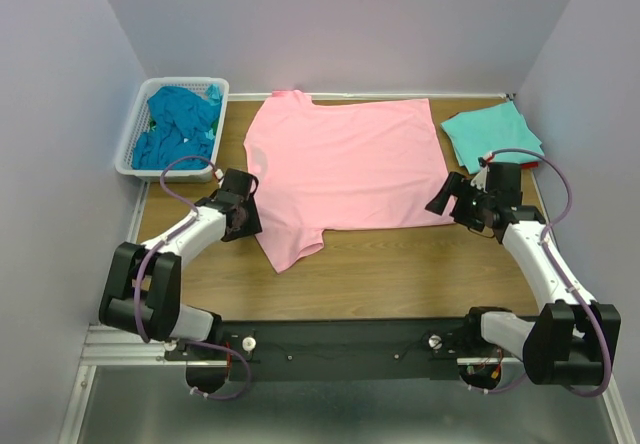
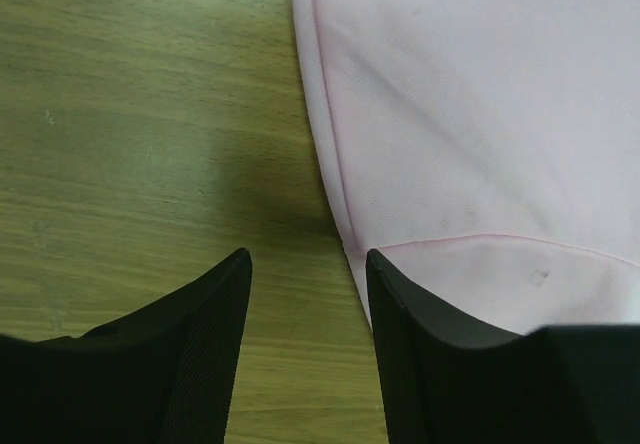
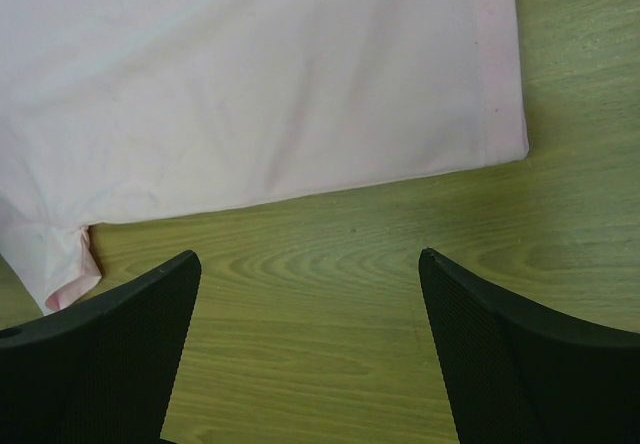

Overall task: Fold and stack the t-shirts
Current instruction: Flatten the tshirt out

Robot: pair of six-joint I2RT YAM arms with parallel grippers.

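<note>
A light pink t-shirt [image 1: 345,169] lies spread flat on the wooden table [image 1: 400,264], one sleeve pointing toward the near edge. My left gripper [image 1: 252,208] sits at its left side, near the sleeve seam. In the left wrist view this gripper [image 2: 308,262] is open over bare wood, its right finger [image 2: 420,324] over the pink t-shirt's edge [image 2: 480,114]. My right gripper [image 1: 441,200] is at the shirt's near right corner. In the right wrist view it [image 3: 310,259] stands wide open over wood, just short of the pink hem [image 3: 300,84]. A folded light aqua t-shirt [image 1: 492,134] lies at the back right.
A white lattice basket [image 1: 130,149] at the back left holds crumpled teal-blue t-shirts [image 1: 180,124]. A sliver of red fabric [image 1: 529,165] shows under the aqua shirt. Pale walls close in the left, back and right sides. The arm bases sit along the near edge.
</note>
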